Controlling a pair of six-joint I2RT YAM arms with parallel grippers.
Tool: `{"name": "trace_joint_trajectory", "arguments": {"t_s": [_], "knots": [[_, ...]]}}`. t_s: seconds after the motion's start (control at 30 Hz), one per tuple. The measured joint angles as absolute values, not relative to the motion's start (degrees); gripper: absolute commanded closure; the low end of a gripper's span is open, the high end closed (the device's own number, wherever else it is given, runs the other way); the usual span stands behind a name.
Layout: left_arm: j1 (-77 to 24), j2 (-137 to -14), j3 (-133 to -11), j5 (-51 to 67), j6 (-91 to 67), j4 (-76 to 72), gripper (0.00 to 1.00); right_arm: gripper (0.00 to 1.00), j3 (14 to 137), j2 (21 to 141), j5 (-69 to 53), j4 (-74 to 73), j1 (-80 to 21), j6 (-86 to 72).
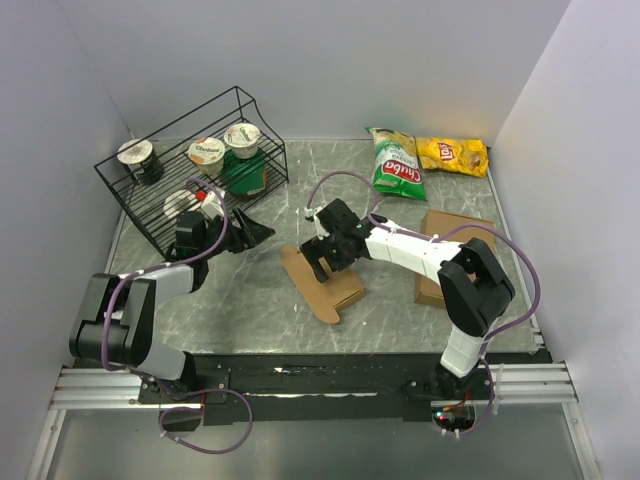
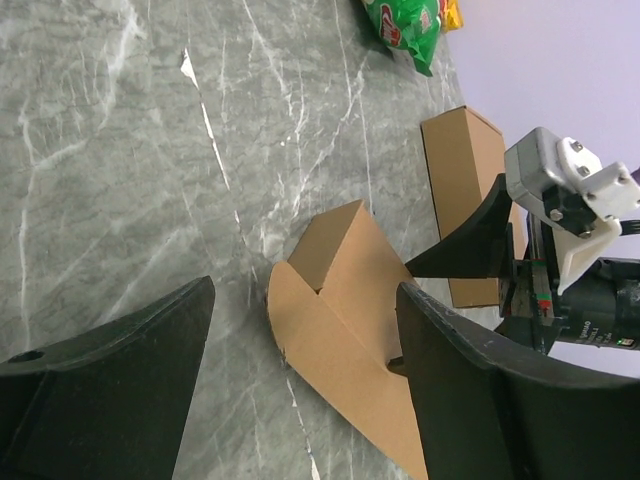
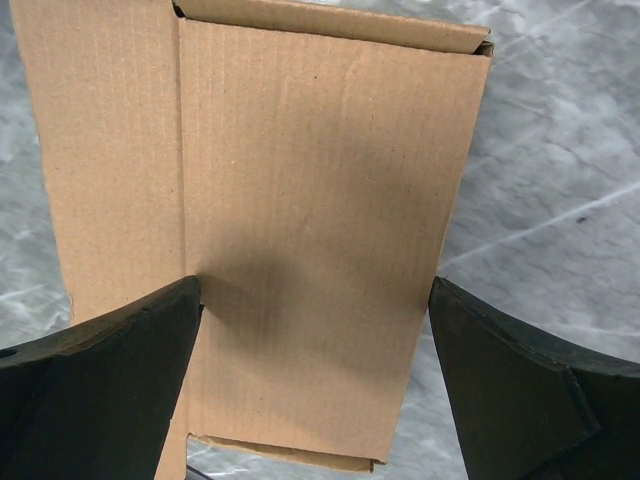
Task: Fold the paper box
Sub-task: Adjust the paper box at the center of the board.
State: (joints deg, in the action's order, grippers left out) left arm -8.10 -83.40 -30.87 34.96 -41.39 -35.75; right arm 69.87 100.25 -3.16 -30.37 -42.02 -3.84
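Paper box (image 1: pixel 322 282), a partly folded brown cardboard blank, lies at the centre of the overhead frame on the grey marbled table (image 1: pixel 250 300), one side folded up. Right gripper (image 1: pixel 326 258) hangs directly over it, jaws spread wide to either side of a panel and holding nothing. Left gripper (image 1: pixel 243 228), left of centre, is likewise wide and empty, apart from the box and just beside a wire rack (image 1: pixel 150 215) of yogurt cups (image 1: pixel 207 152). Cardboard slab (image 1: pixel 455 225) and two chip bags (image 1: pixel 398 165) sit at right and upper right.

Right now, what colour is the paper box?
The paper box is plain brown kraft, clearest in the right wrist view.
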Motion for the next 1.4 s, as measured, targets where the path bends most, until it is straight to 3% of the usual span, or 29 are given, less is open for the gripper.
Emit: {"name": "trace_joint_trajectory", "arguments": {"t_s": [0.3,0.5,0.6,0.87,0.97,1.03,1.13,1.3,1.4], "knots": [[-11.51,-86.15,-27.2,35.57,-44.27,-42.11,0.21,0.0,69.71,100.27,-6.66,-30.79,-41.5,-5.17],[-13.37,-86.67,-20.34,35.73,-49.43,-48.62,0.28,0.01,69.71,100.27,-11.46,-31.35,-39.9,-5.1],[-14.87,-87.18,-18.46,35.7,-51.18,-51.57,0.38,0.03,69.71,100.27,-12.99,-31.38,-38.83,-5.1],[-17.72,-91.05,-16.84,35.46,-53.45,-55.44,0.54,0.18,67.42,99.18,-17.47,-30.74,-34.87,-5.5],[-18.72,-92.92,-15.84,35.07,-54.7,-56.88,0.51,0.29,66.81,99.15,-18.48,-30.59,-33.76,-5.54],[-19.14,-93.62,-14.74,34.59,-55.42,-57.71,0.41,0.36,66.26,99.15,-19.4,-30.02,-33.21,-5.65],[-19.49,-93.65,-13.19,33.87,-56.38,-58.02,0.4,0.4,65.47,99.15,-20.45,-29.41,-32.51,-5.91],[-20.78,-94.65,-12.99,33.12,-56.95,-60.18,0.44,0.47,65.06,99.13,-22.13,-28.51,-31.55,-6.11],[-22.24,-96.97,-13.21,33.15,-58.0,-62.06,0.54,0.51,64.38,99.15,-23.09,-27.51,-31.03,-6.15]]}}
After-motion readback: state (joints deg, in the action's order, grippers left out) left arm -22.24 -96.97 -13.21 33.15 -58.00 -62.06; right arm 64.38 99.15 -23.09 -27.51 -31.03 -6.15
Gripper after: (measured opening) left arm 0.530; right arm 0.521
